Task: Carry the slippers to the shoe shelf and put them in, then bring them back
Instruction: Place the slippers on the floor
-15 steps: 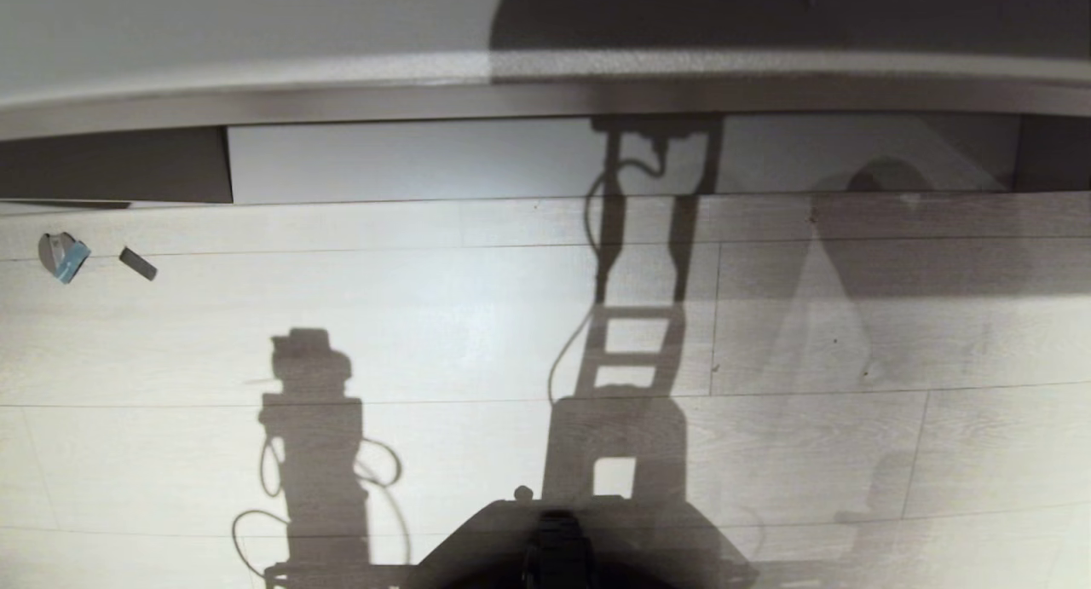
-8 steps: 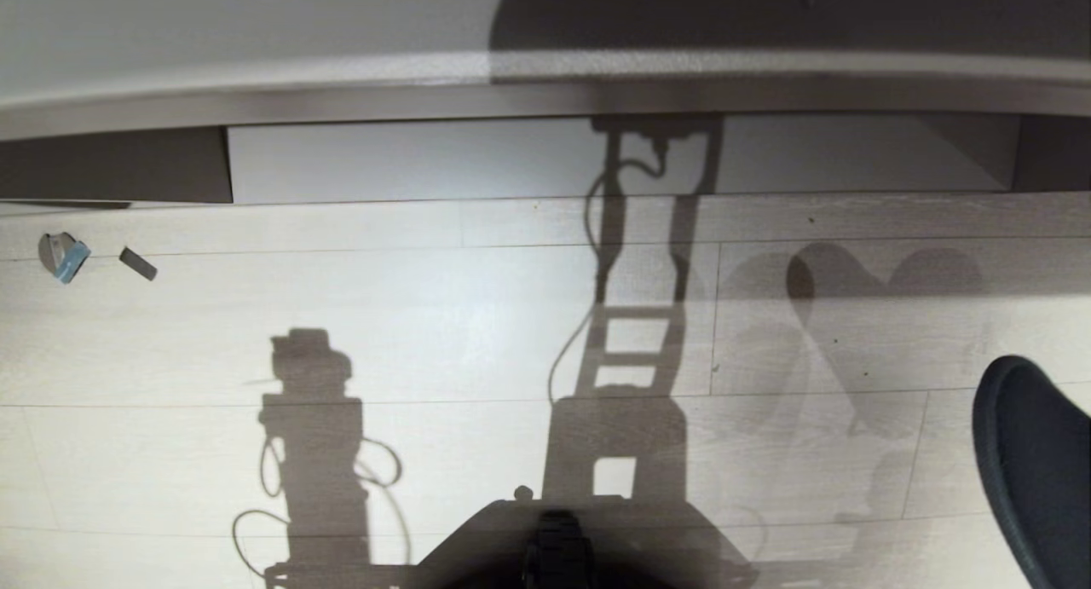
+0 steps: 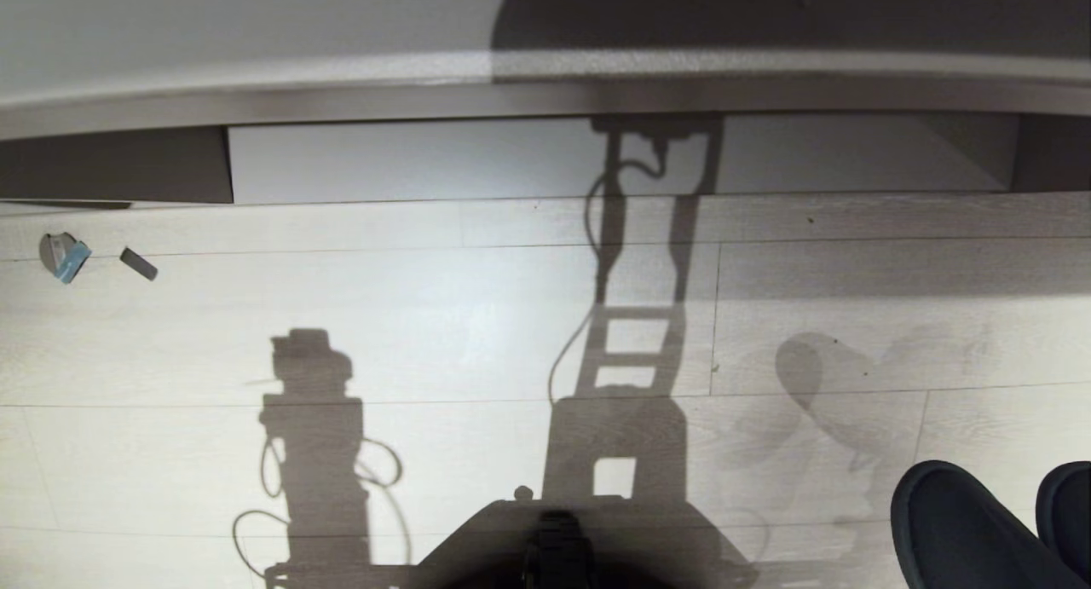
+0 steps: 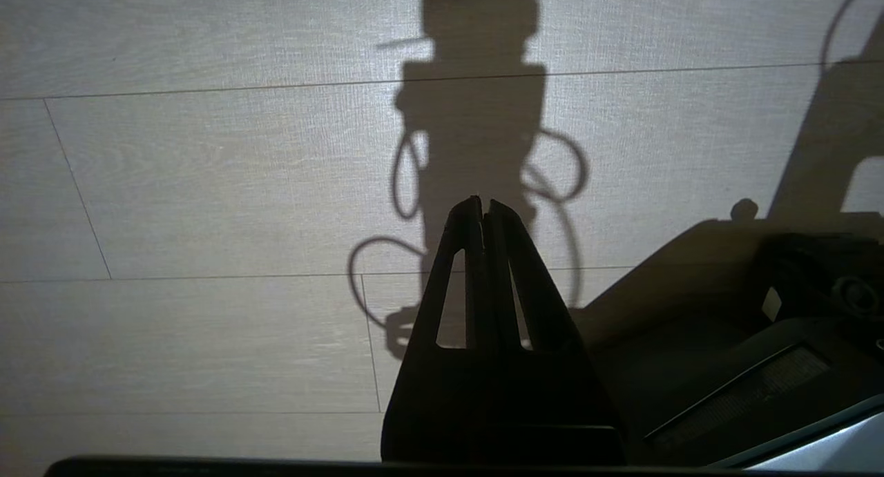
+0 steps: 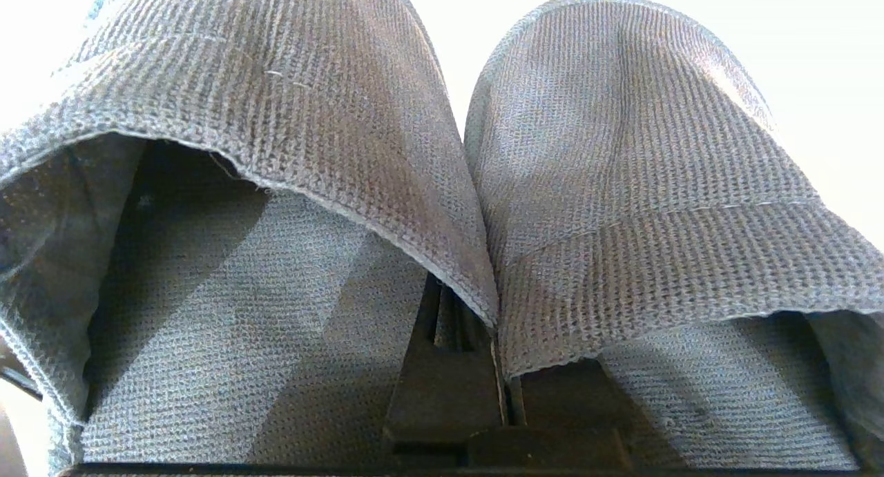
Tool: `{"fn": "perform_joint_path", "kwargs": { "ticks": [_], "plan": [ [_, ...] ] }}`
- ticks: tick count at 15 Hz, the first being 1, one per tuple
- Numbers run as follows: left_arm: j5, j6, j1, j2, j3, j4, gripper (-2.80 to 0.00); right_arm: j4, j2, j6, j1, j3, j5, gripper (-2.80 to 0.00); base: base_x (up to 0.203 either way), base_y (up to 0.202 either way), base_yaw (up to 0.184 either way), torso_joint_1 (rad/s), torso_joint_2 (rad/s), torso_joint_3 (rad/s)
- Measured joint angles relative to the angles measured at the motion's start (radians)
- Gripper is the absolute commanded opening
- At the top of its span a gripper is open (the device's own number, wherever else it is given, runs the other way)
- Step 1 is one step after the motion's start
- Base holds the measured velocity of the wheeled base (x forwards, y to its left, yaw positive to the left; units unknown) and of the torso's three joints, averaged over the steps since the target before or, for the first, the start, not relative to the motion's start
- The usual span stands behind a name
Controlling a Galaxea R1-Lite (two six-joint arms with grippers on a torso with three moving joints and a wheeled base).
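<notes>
Currently the slippers [image 5: 442, 187] hang as a pair from the right tool [image 5: 494, 346], whose fingers are pressed together on the two inner collar edges where the uppers meet. In the head view the rounded toes [image 3: 963, 529] show at the near right corner, above the pale plank floor [image 3: 426, 333]. The shoe shelf [image 3: 426, 158] lies at the far side, a low open cubby with a pale bottom board, well apart from the pair.

Handling judgement: the knitted fabric looks soft and light, so the uppers will sag and swing during transport. The pinch at the adjoining collars is the sensible hold, since it gathers both slippers in one grip; a looser hold risks one slipping free.

The left tool [image 4: 483, 208] is parked over the floor, fingers pressed together, holding nothing.

No brand, label or legible writing is visible on the slippers or the shelf.
</notes>
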State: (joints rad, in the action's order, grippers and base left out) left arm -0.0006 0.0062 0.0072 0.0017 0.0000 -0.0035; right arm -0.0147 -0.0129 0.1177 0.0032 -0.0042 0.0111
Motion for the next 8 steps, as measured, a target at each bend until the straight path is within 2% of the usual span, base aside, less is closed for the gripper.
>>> {"fn": "perform_joint_path", "kwargs": {
  "ticks": [8],
  "plan": [
    [0.001, -0.009, 0.000, 0.000, 0.000, 0.001, -2.80, 0.005, 0.015, 0.001, 0.001, 0.004, 0.000, -2.80, 0.000, 0.000, 0.000, 0.000, 0.00, 0.004]
  ]
}}
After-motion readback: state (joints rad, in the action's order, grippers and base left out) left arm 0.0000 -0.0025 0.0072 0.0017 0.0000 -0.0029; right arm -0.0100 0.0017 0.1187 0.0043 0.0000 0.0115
